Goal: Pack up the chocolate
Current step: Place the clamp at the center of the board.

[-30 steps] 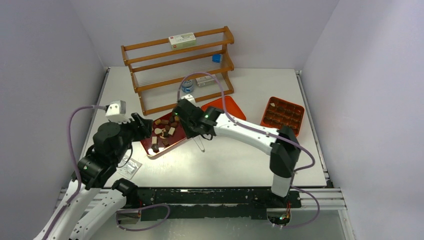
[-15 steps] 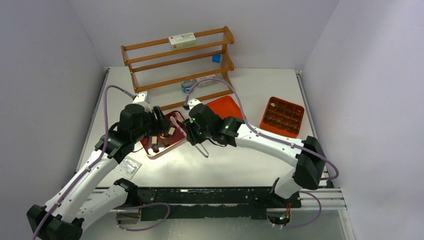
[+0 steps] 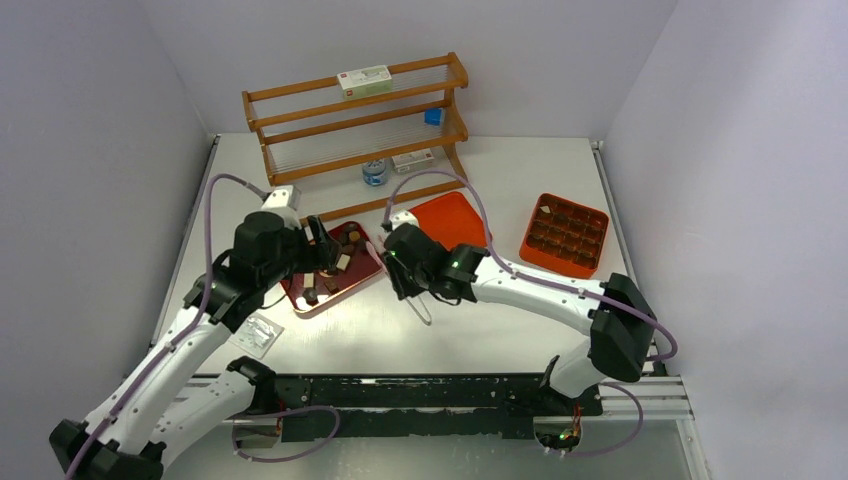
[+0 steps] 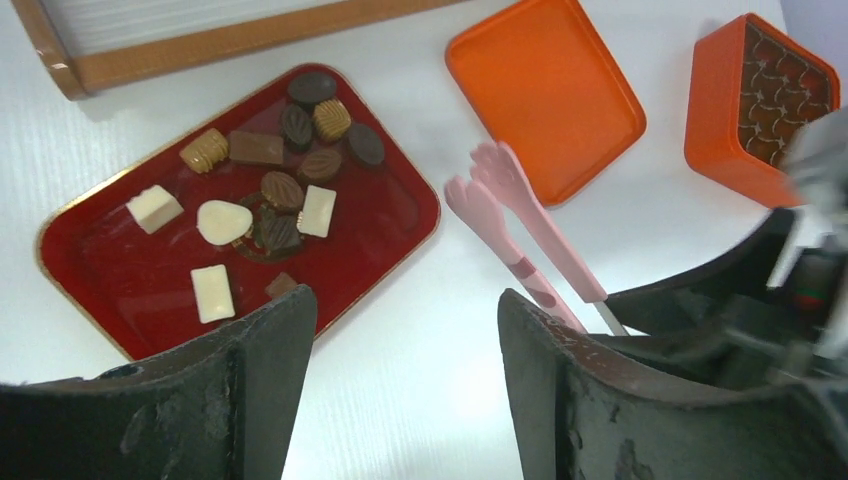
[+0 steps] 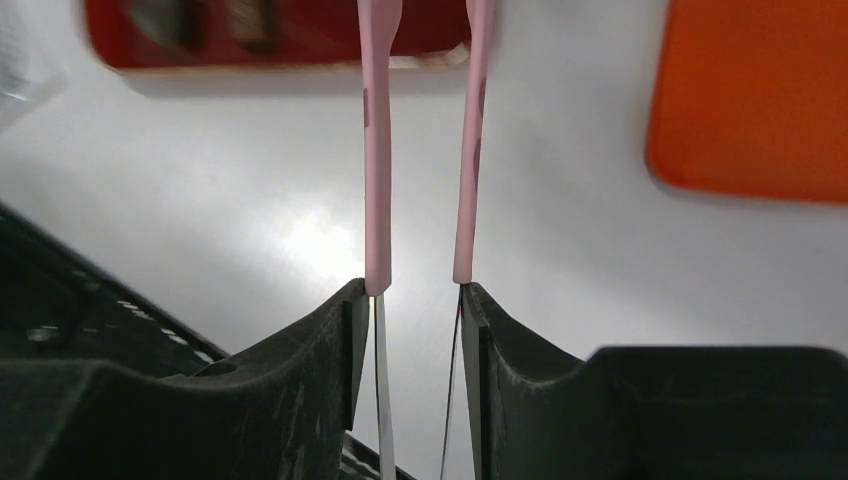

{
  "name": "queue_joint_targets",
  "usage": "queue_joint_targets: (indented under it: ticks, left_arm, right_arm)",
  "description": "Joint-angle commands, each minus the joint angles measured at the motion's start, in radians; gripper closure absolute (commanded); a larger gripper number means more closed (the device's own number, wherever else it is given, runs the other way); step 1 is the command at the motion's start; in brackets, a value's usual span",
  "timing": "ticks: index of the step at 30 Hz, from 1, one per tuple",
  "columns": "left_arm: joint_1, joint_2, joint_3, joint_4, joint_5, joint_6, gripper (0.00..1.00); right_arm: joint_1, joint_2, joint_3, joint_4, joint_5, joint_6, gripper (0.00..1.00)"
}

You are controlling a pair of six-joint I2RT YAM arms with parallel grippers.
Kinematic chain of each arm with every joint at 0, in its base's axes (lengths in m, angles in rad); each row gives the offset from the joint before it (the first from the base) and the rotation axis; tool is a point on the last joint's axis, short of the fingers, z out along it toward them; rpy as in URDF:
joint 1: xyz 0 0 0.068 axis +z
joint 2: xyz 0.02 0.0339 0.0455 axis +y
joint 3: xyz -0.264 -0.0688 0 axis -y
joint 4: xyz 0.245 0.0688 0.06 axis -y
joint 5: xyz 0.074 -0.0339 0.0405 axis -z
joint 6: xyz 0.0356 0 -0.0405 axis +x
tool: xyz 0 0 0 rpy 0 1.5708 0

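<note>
Several chocolates, dark brown, light brown and cream-white, lie on the dark red tray; some also show in the top view. My left gripper is open and empty, hovering over the tray's back left edge. My right gripper is shut on the pink tongs, gripping them where the pink arms meet the metal spring. The tongs' tips point at the tray's edge and carry nothing. In the top view the right gripper sits just right of the tray.
An orange compartment box stands at the right, with its orange lid lying between it and the tray. A wooden rack stands at the back. A clear plastic wrapper lies near the left arm.
My left arm has swung down and in over the red tray. My right gripper has drawn the tongs off the tray, toward the right and the near edge.
</note>
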Motion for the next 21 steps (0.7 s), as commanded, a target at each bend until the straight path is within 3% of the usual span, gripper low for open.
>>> queue_joint_targets:
  ticks: [1, 12, 21]
  left_arm:
    - [0.007, -0.089, 0.011, 0.000, -0.067, 0.081, 0.27]
    - [0.007, -0.155, -0.028, 0.039, -0.077, 0.115, 0.25]
    - [0.007, -0.149, -0.027, 0.038, -0.078, 0.116, 0.25]
  right_arm:
    - [-0.001, -0.039, -0.130, -0.036, 0.085, 0.074, 0.59]
    - [0.000, -0.124, -0.470, 0.233, 0.091, 0.065, 0.58]
    - [0.018, -0.094, -0.541, 0.242, 0.136, 0.069, 0.51]
